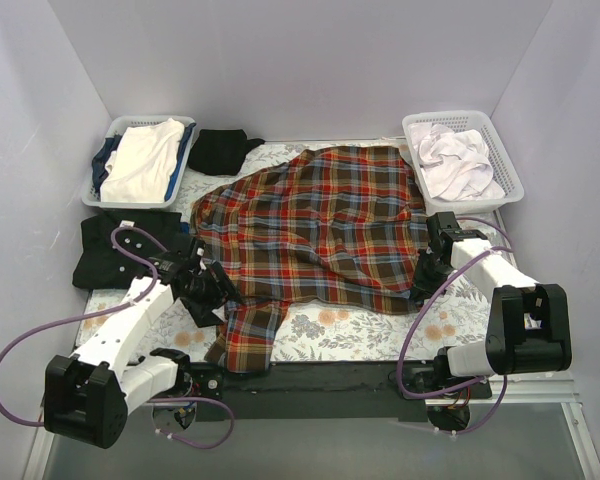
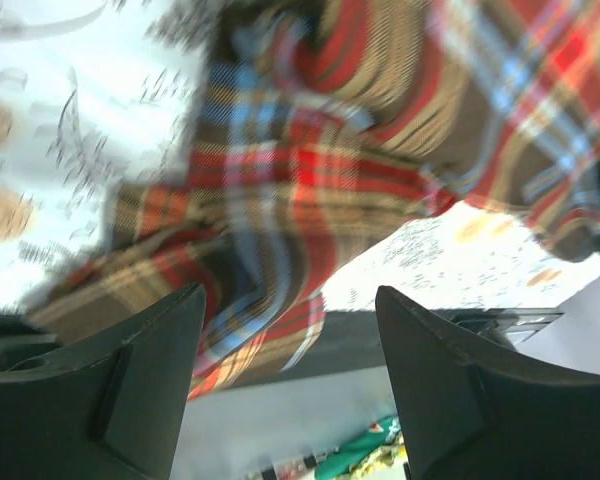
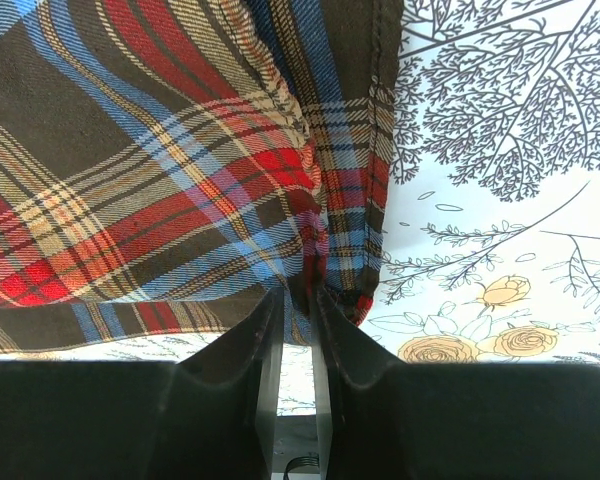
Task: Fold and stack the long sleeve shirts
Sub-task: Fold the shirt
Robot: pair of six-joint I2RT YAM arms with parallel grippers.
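Observation:
The plaid shirt lies spread across the middle of the flowered table cover, one sleeve hanging toward the near edge. My right gripper is shut on the shirt's right hem; the right wrist view shows the cloth pinched between the jaws. My left gripper is open at the shirt's left edge by the sleeve; in the left wrist view the plaid cloth lies beyond the open fingers, none between them. A black shirt lies folded at the left.
A white basket with white and blue clothes stands at the back left. Another white basket with white cloth stands at the back right. A small black garment lies near the back. The table's dark near edge lies below the sleeve.

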